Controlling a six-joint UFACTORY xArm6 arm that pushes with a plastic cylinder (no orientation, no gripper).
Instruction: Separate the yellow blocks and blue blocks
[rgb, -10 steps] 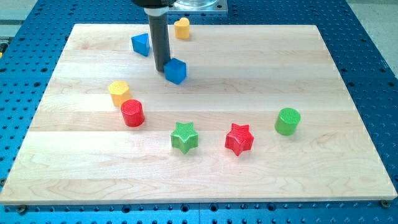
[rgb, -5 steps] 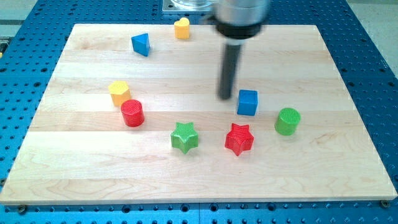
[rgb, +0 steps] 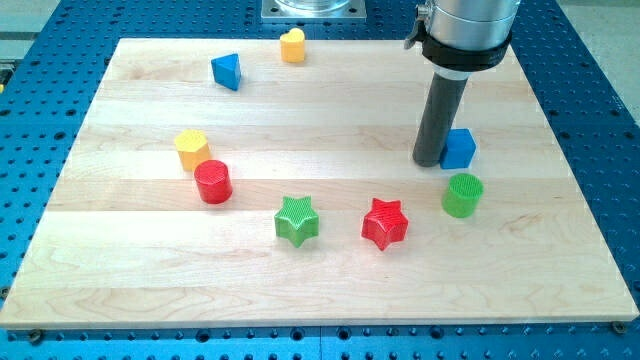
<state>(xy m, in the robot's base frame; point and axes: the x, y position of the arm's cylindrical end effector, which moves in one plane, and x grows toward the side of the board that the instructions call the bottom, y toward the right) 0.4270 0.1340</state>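
Note:
My tip (rgb: 428, 162) rests on the board at the view's right, touching the left side of a blue cube (rgb: 459, 148). A blue triangular block (rgb: 227, 71) lies at the view's top left. A yellow heart-shaped block (rgb: 292, 45) sits near the top edge, right of the blue triangle. A yellow hexagonal block (rgb: 191, 149) sits at the left, just above a red cylinder (rgb: 213, 182).
A green cylinder (rgb: 462, 194) stands just below the blue cube. A red star (rgb: 385, 223) and a green star (rgb: 297, 220) lie in the lower middle. The wooden board (rgb: 320, 280) lies on a blue perforated table (rgb: 600, 60).
My tip has swept from the upper left to the right, pushing the blue cube from near the blue triangle to beside the green cylinder. The other blocks have not moved.

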